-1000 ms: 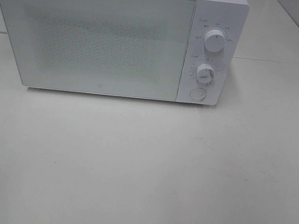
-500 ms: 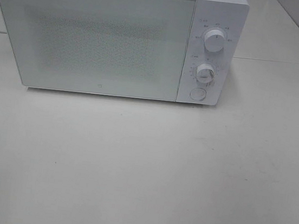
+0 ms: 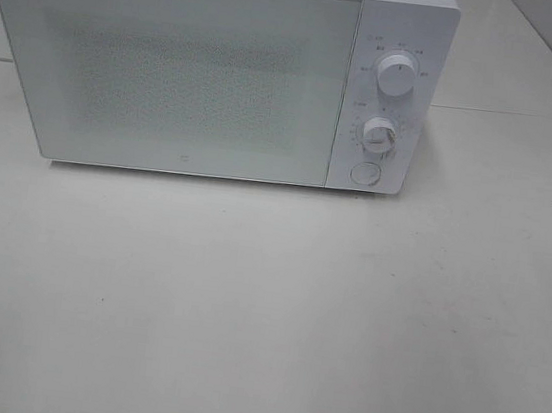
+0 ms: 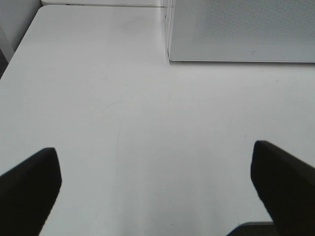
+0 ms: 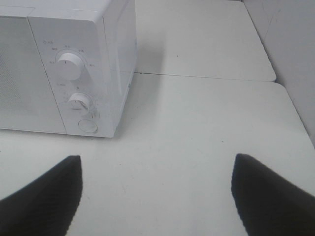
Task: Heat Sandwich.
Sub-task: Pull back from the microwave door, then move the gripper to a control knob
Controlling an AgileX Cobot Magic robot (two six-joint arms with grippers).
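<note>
My left end effector (image 4: 155, 162) and right end effector (image 5: 157, 167) gape empty; sandwich unseen, presumably soft and light: I'd pinch gently across the crusts.

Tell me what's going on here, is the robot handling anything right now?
Nothing is being handled. The white microwave sits on the table with its door shut. The left gripper and the right gripper are both open and empty, above the table in front of it. No sandwich shows in any view; whether it is inside cannot be told.
</note>
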